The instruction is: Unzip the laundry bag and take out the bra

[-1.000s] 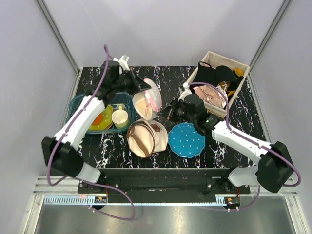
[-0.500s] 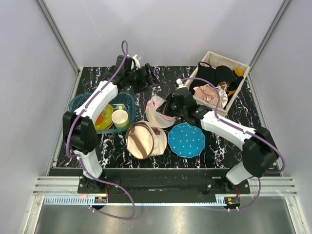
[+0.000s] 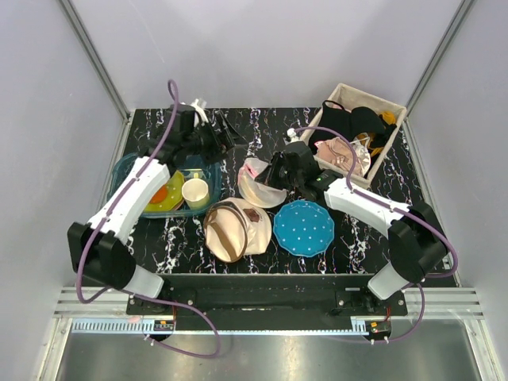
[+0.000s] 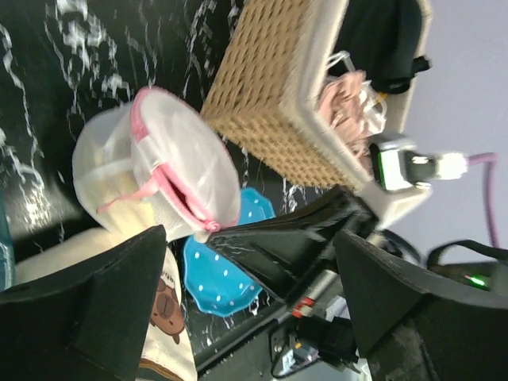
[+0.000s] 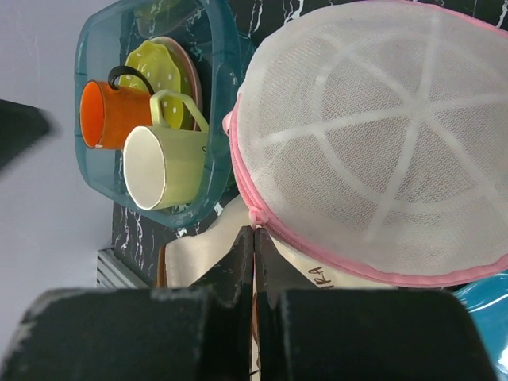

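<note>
Right wrist view: right fingers (image 5: 240, 250) pressed together on the laundry bag (image 5: 373, 135) at its pink rim (image 5: 317, 258), bag just beyond the tips. Left fingers (image 4: 111, 294) spread, empty, well clear. Judgement: anchor the rim firmly; left unzips along it.

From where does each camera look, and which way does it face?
Top external: above, behind the robot, facing down at the table; left arm, right arm show.
Left wrist: on its arm, facing the laundry bag and basket; open left hand frames it.
Right wrist: close over the laundry bag; shut right hand pinches its pink rim.
Both wrist views share the bag and blue plate.
</note>
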Action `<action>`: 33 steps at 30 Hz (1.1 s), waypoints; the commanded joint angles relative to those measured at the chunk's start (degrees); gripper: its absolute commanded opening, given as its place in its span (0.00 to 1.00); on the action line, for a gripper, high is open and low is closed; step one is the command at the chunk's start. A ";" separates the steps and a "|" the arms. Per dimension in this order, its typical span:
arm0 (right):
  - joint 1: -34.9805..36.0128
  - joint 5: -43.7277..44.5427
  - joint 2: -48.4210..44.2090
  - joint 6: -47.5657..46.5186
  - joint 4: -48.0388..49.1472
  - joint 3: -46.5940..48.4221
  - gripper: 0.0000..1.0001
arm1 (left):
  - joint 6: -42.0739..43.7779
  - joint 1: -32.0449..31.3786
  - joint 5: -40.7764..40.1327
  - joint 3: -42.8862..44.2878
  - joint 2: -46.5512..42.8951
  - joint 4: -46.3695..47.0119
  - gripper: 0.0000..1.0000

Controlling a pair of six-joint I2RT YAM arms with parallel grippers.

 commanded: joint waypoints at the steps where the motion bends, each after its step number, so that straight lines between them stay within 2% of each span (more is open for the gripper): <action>1: -0.47 -1.51 -0.30 0.51 2.92 0.81 0.00 | -8.13 0.13 5.39 -5.88 4.10 6.75 0.89; 10: -0.47 -1.51 -0.74 0.60 2.92 0.63 0.00 | -11.47 -1.10 6.19 -4.74 10.07 7.98 0.87; 13: -0.55 -1.78 -0.57 0.60 2.92 0.55 0.00 | -12.26 -1.54 6.01 -3.87 12.00 9.56 0.75; 14: -0.47 -1.87 -0.65 0.51 2.92 0.28 0.00 | -12.26 -1.80 6.27 -3.25 12.88 9.48 0.67; 15: -0.64 -1.69 -0.91 0.34 2.92 0.02 0.00 | -12.09 -1.89 6.71 -2.64 13.59 9.48 0.45; 17: -0.99 -1.78 -1.88 -0.19 2.92 -1.20 0.00 | -11.56 -2.33 7.85 -0.88 15.08 9.22 0.17; 18: -1.43 -1.87 -2.32 -0.28 2.83 -1.99 0.00 | -11.04 -2.33 7.86 -0.35 15.35 8.95 0.00; 26: -10.49 -3.45 -11.37 -3.35 0.46 -13.51 0.00 | -8.31 -1.54 4.87 7.64 16.23 5.53 0.00; 33: -10.49 -7.14 -11.20 -2.39 1.15 -11.23 0.00 | -4.88 -1.37 1.54 18.35 22.45 0.96 0.00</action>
